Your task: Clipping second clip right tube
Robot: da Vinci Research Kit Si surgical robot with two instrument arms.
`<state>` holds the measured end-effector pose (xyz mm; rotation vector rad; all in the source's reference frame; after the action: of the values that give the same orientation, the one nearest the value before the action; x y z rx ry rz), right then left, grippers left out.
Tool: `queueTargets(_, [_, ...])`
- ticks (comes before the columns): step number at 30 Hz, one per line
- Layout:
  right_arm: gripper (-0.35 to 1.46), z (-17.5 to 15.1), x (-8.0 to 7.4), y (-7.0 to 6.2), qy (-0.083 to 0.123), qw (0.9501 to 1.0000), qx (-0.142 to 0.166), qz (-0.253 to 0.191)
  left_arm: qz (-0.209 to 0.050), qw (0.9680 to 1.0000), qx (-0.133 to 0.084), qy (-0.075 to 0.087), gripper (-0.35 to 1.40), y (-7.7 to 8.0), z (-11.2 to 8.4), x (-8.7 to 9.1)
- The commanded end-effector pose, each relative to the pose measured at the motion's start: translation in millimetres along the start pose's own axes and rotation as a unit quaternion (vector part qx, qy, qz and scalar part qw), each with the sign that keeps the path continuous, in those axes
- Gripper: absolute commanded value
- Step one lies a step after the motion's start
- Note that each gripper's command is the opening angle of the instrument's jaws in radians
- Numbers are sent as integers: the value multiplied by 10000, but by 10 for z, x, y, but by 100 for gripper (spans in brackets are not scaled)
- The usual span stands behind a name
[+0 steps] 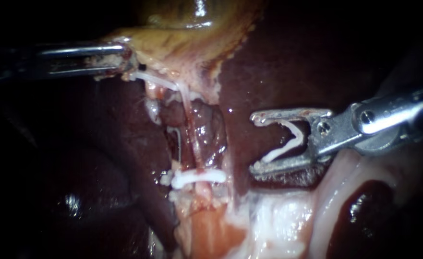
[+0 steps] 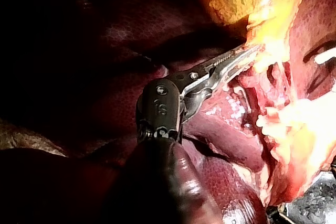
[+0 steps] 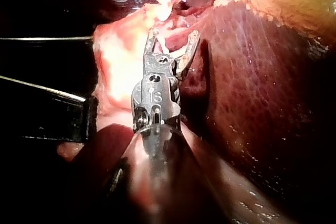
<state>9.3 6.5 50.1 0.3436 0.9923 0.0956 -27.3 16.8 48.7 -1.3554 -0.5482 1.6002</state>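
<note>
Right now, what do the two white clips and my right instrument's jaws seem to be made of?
The closed clip on the tube: probably plastic, opaque matte white, no glint. The loaded clip in the right instrument: same look. Its jaws: metal, silvery, bright glints.

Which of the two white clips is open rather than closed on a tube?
The open clip seated in the right instrument, its legs spread in a V. The other clip is flattened shut across the tube, well apart from that instrument.
</note>
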Motion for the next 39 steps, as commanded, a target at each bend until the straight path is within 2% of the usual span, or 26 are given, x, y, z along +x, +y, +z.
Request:
queueTargets(1, [50, 1, 1, 0, -2, 10000, 2, 6, -5, 10000, 0, 5, -35, 1, -3, 1])
queueTargets(10, [50, 14, 6, 1, 55, 10000, 7, -8, 2, 10000, 23, 16, -35, 1, -2, -1])
queueTargets(18, [50, 52, 8, -1, 228, 9985, 146, 478, 4, 10000, 30, 20, -35, 2, 0, -2])
queueTargets(24, [50, 96, 0, -4, 305, 9956, 235, 859, 6, 10000, 36, 23, -35, 2, 1, -3])
queueTargets(27, [50, 114, -3, -5, 452, 9924, 327, 1098, 7, 10000, 38, 24, -35, 2, 2, -4])
queueTargets(34, [49, 140, 3, -1, 862, 9818, 478, 1622, 11, 10000, 44, 28, -35, 2, 4, -5])
queueTargets(39, [49, 147, 7, 0, 1184, 9710, 686, 1959, 11, 10000, 46, 29, -35, 3, 4, -5])
